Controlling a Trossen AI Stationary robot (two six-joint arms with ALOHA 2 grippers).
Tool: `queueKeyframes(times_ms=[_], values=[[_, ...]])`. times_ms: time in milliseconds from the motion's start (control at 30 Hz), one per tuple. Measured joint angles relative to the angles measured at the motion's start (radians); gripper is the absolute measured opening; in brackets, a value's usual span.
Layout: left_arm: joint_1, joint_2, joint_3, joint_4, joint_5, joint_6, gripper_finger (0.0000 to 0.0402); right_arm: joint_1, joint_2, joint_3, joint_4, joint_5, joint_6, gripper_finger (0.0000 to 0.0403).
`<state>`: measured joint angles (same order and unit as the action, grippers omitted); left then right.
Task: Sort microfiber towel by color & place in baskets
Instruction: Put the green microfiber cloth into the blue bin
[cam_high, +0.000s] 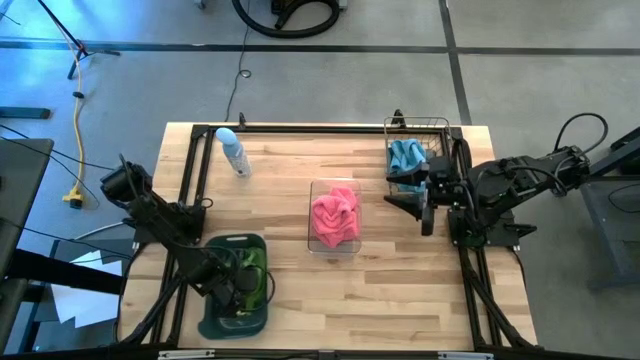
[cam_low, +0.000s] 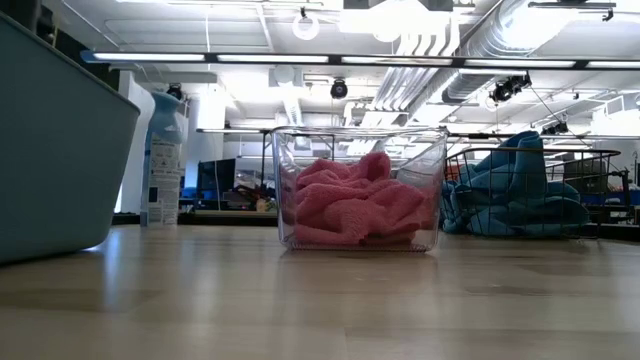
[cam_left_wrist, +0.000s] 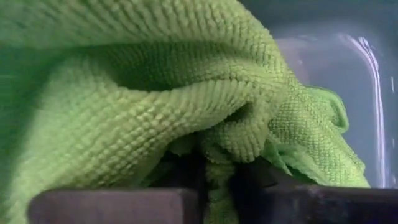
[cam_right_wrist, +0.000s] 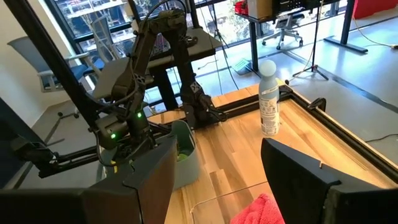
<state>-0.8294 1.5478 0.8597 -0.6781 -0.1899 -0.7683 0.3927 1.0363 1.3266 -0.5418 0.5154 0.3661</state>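
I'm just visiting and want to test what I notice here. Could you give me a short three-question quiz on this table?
1. True or false: the pink towels lie in the wire basket.
2. Which gripper is down inside the dark grey tub? A left gripper B right gripper
3. Fill in: the towel at the left gripper's fingers is ____.

Key: 1 false, they lie in the clear bin; 2 A; 3 green.

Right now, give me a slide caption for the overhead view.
Left gripper lowers a green towel into the dark grey tub; pink towels fill the clear bin.
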Motion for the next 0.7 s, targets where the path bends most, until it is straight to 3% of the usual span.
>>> queueKeyframes(times_ms=[233,467,700], values=[[0.033,-0.009,0.011,-0.019,0.114,0.003,0.0114,0.0,0.0,0.0,0.0,0.032,-0.005,0.0234],[0.051,-0.053,0.106,-0.101,0.123,0.036,0.0179,0.0,0.0,0.0,0.0,0.031,-0.004,0.0234],[0.051,-0.096,0.188,-0.254,0.116,0.037,0.0218,0.0,0.001,0.0,0.0,0.031,-0.006,0.0234]])
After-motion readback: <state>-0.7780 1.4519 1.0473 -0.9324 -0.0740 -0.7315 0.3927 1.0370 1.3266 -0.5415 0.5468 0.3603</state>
